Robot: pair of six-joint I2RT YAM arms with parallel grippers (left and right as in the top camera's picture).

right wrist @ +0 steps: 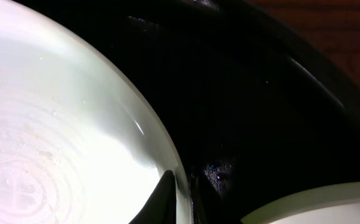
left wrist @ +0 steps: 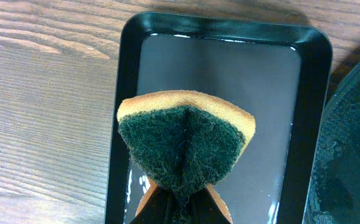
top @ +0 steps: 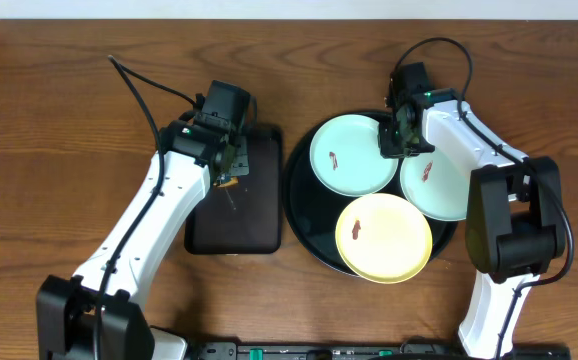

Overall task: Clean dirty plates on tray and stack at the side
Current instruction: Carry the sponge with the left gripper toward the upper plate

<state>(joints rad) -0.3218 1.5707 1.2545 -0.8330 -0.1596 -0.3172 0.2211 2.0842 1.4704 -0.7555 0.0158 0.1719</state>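
Step, as I read it: R gripper [top: 397, 135] holds the mint-green plate [top: 349, 155] at 11 o'clock on the round black tray [top: 304, 225] for wiping. Grip deep on the rim at plate's 3 o'clock. R jaws nearly closed, rim pinched btwn them. L gripper [left wrist: 180, 202] clamped on folded sponge [left wrist: 186, 143] over rectangular tray [left wrist: 220, 28].

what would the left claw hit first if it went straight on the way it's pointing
The left claw points down at the small black tray, so the sponge it grips would press onto that tray's wet floor first. The gap is unclear.
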